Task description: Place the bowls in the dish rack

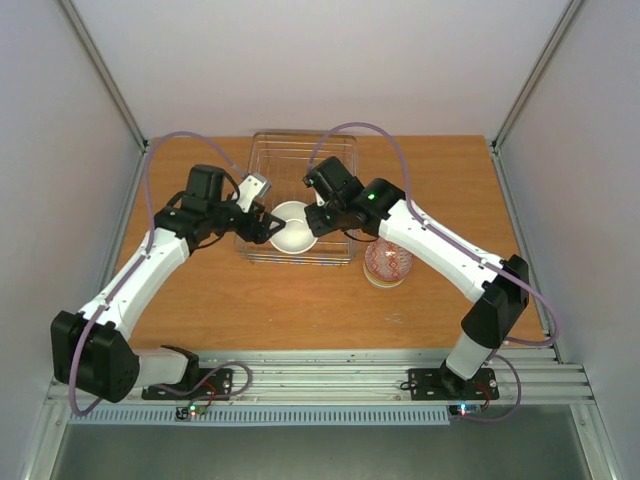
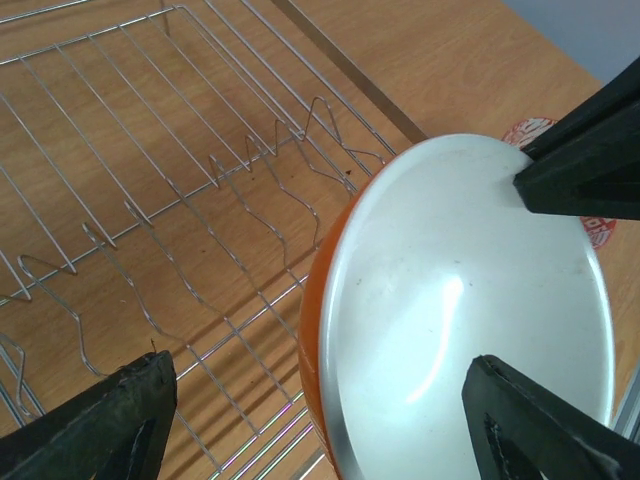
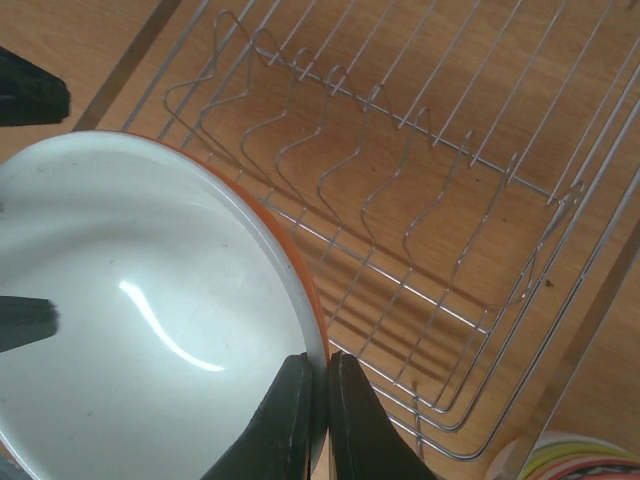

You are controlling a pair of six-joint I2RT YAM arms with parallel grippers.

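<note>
An orange bowl (image 2: 450,320), white inside, stands tilted on edge over the wire rack (image 2: 150,180) on the wooden desk (image 2: 450,50). The left claw (image 2: 322,365) gapes around it; the right claw (image 2: 525,180) touches its rim.

The bowl (image 1: 290,228) is orange outside and white inside, the dish rack (image 1: 285,150) silvery, the stack (image 1: 388,262) red-and-white patterned
</note>
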